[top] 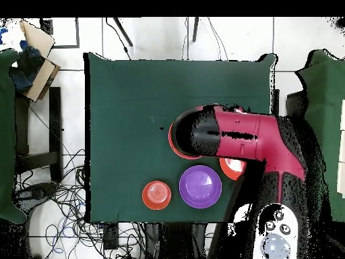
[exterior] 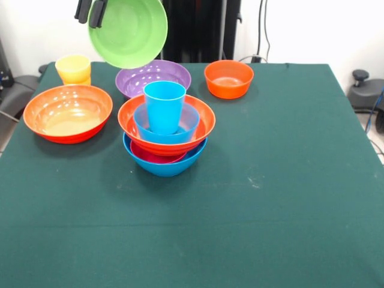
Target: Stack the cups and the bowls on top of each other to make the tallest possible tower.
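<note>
At the top left of the front view, the black gripper (exterior: 90, 12) came down from the upper edge and was closed on the rim of the glossy lime green plastic bowl (exterior: 128, 30). The green bowl hung in the air, tilted steeply, with its hollow side turned toward the camera, above the back part of the dark green tabletop (exterior: 270, 180). In the overhead view the thick red and black arm (top: 246, 138) reached from the lower right toward the middle of the tabletop and covered most of the tower; neither the gripper nor the green bowl could be made out there.

The tower (exterior: 166, 129) stood near the middle of the tabletop, a little to the left in the front view. From the bottom it was a large blue bowl (exterior: 165, 165), a magenta bowl (exterior: 153, 157), a large orange bowl (exterior: 198, 129), a medium blue bowl (exterior: 187, 123) and an upright sky blue plastic cup (exterior: 164, 105) nested inside.

Just behind the tower sat the large purple bowl (exterior: 153, 77). To its right stood a small orange bowl (exterior: 228, 78), apart from it. At the left, another large orange bowl (exterior: 68, 113) lay near the edge, and the yellow cup (exterior: 73, 69) stood behind it.
</note>
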You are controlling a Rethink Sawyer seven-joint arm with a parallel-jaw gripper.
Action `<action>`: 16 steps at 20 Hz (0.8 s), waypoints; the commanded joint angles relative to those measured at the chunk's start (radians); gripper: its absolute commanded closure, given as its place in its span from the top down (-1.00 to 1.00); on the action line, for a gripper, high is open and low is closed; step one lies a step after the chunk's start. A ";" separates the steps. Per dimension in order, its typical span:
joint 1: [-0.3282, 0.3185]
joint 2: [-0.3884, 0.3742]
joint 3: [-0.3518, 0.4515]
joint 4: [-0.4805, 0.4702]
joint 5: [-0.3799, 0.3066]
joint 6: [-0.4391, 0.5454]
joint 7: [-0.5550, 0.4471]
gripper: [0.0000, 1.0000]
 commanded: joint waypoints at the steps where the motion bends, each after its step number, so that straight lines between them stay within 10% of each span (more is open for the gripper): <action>1: 0.075 0.079 -0.014 -0.036 -0.007 0.132 0.179 -1.00; 16: 0.115 0.113 0.009 -0.068 0.197 0.144 0.238 -1.00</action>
